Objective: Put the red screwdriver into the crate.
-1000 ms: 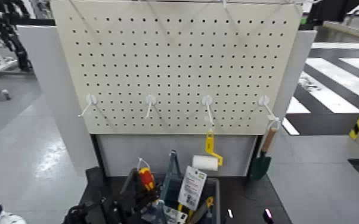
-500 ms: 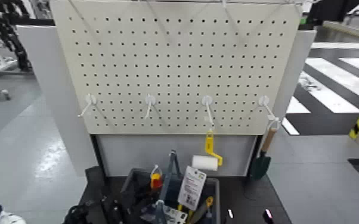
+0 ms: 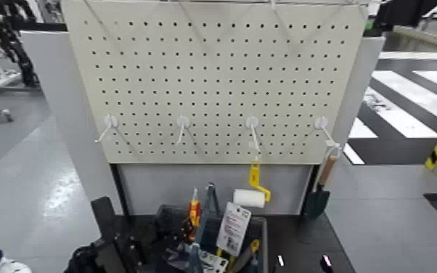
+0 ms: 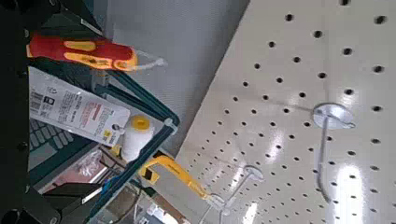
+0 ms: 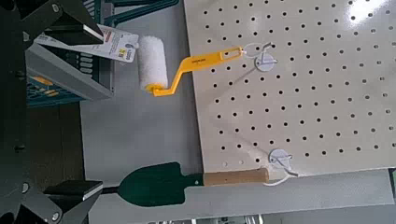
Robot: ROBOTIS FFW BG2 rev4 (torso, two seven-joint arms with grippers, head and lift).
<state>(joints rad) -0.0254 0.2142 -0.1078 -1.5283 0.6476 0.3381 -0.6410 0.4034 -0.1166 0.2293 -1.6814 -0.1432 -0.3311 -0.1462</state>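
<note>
The red screwdriver (image 3: pixel 194 210) stands nearly upright, handle end up, at the left part of the dark crate (image 3: pixel 260 231) below the pegboard. My left gripper (image 3: pixel 185 231) is open and no longer holds its handle. In the left wrist view the screwdriver (image 4: pixel 82 52), red with yellow ends, sticks out above the crate's rim (image 4: pixel 142 101). My right gripper (image 5: pixel 89 98) is open and empty, off to the side of the crate (image 5: pixel 73 73); its fingertips are just inside the head view at the bottom edge.
A pegboard (image 3: pixel 214 80) with white hooks stands behind. A yellow-handled white paint roller (image 3: pixel 252 194) and a green trowel (image 3: pixel 319 197) hang from it, close above and beside the crate. A white tagged package (image 3: pixel 233 229) and other tools fill the crate.
My left gripper has carried the red screwdriver to the right, toward the crate's middle, and turned it more upright. The left arm's links have shifted at the lower left.
</note>
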